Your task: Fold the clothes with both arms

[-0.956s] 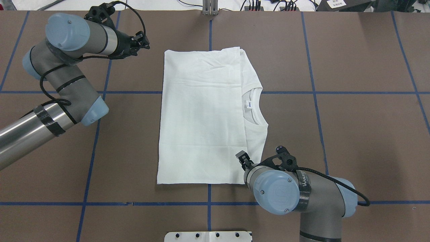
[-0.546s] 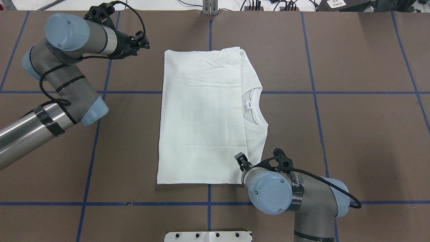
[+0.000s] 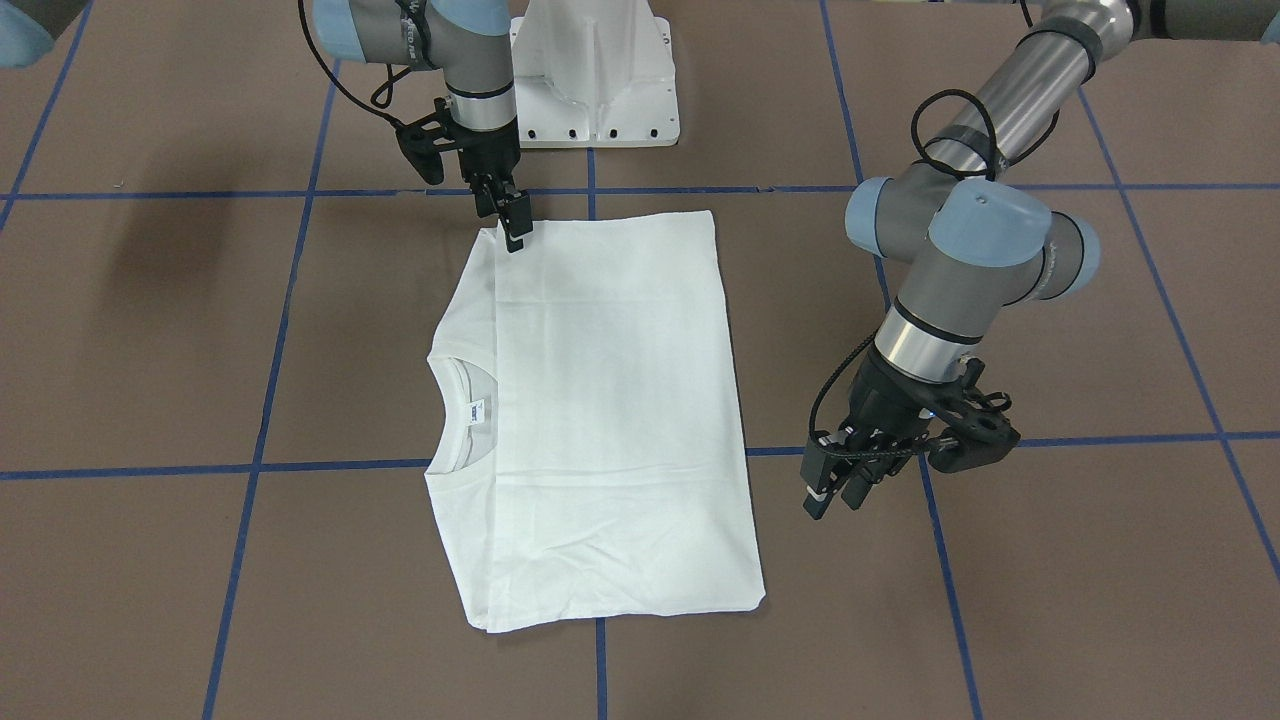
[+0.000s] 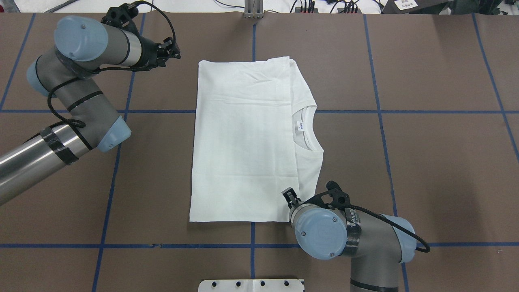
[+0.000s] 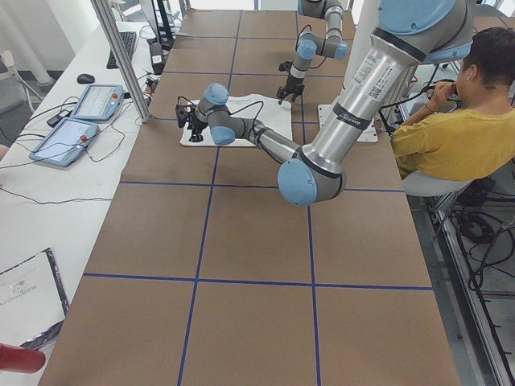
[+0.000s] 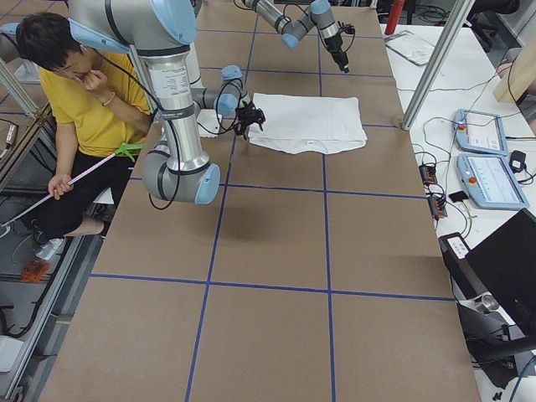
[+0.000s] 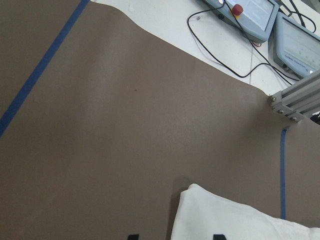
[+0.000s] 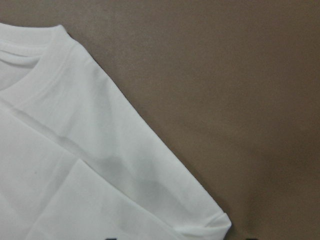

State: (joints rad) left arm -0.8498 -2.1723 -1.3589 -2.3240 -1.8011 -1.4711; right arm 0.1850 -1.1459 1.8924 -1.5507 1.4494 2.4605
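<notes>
The white T-shirt (image 4: 243, 142) (image 3: 610, 420) lies folded flat in a rectangle mid-table, plain side up, its collar label (image 4: 300, 126) towards the robot's right. My right gripper (image 4: 290, 194) (image 3: 513, 225) hangs open just over the shirt's near right corner (image 8: 220, 222), which sits between the fingertips in the right wrist view. My left gripper (image 4: 168, 50) (image 3: 832, 495) is open above bare table, a little to the left of the shirt's far left corner (image 7: 195, 192). Neither gripper holds cloth.
The white pedestal (image 3: 595, 75) (image 4: 251, 285) stands at the robot's edge. An aluminium post (image 4: 254, 9) rises at the far edge, with control pendants (image 5: 80, 117) beyond it. A seated person in yellow (image 5: 451, 129) is beside the robot. Blue tape lines cross the brown table.
The right arm has lowered its gripper slightly over the shirt's near right corner. The left arm has barely moved. The shirt lies as before.
</notes>
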